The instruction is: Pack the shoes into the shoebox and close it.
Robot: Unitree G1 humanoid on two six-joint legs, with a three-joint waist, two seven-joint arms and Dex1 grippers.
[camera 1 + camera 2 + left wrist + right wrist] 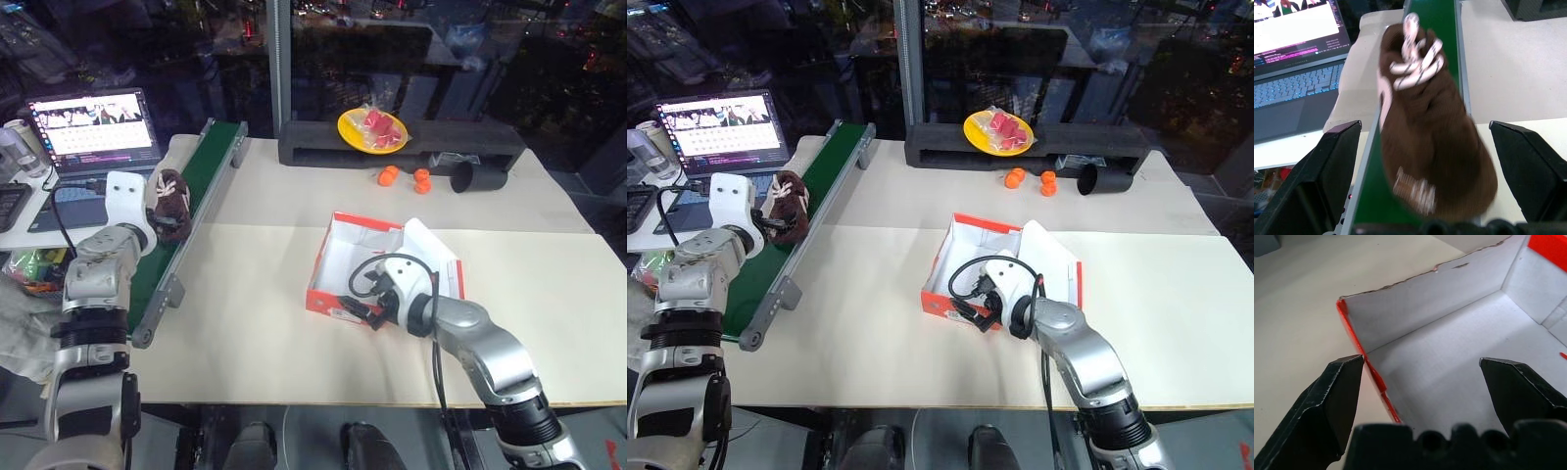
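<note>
Now — shoe (1430,132) dark brown, whitish laces | shoebox (338,259) red-orange, white inside | both grippers open

one shoe (1430,142), one shoebox (338,264), four small orange balls (389,176), one laptop (93,127), one yellow plate (372,132).

Our left tool (1432,161) is spread wide around a brown shoe (1435,147) on the green belt (1437,19), laptop (1295,63) alongside.
</note>
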